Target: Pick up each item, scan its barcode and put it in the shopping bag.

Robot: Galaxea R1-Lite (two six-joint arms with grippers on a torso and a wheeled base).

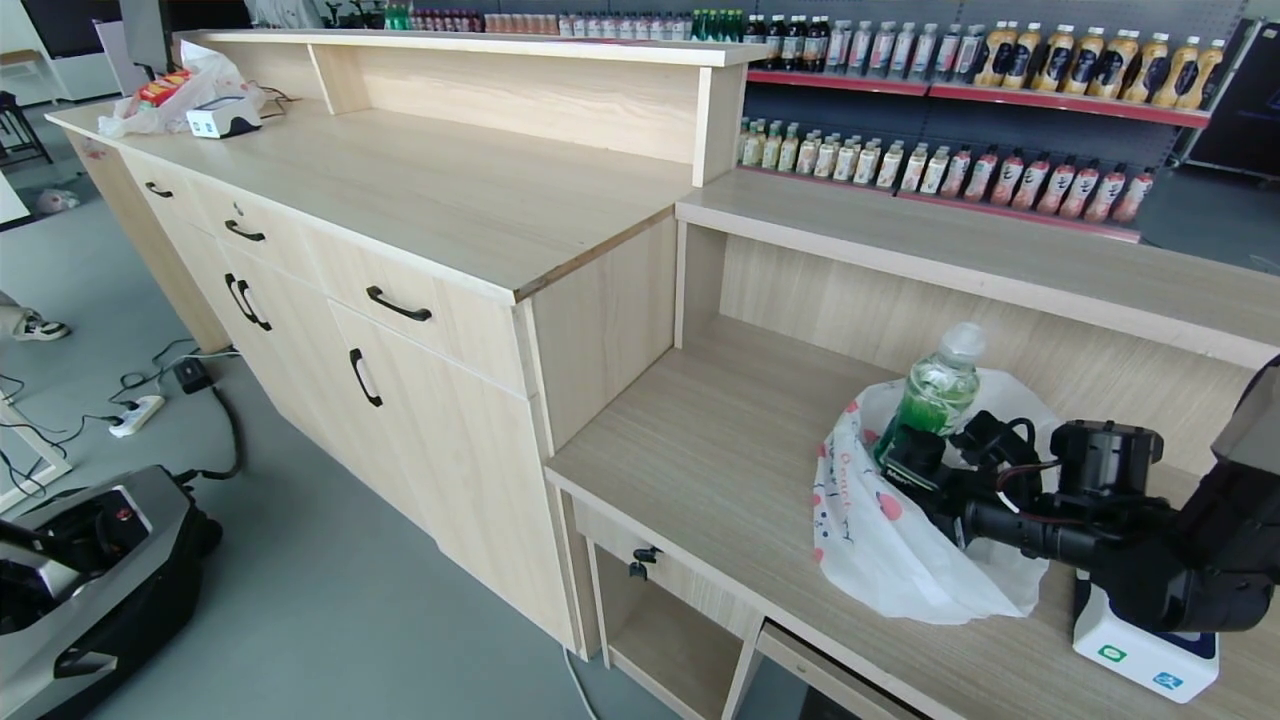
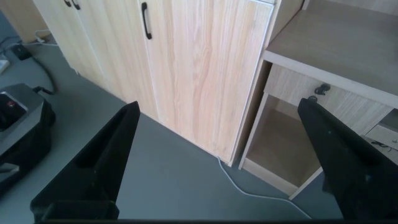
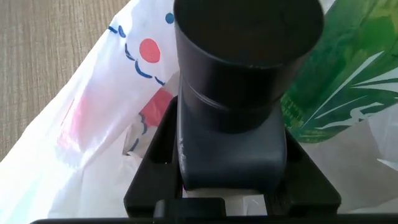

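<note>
Right gripper is clamped on a small black bottle. Green drink bottle's tilted, white cap up, already in the shopping bag. Bag's white plastic w/ red & blue print, slumped on the lower counter toward its right end. White barcode scanner sits nr the bag at the counter's front edge, partly under the arm. Left gripper hangs low over the grey floor in front of the tall cabinet, fingers spread wide w/ nothing btwn them.
</note>
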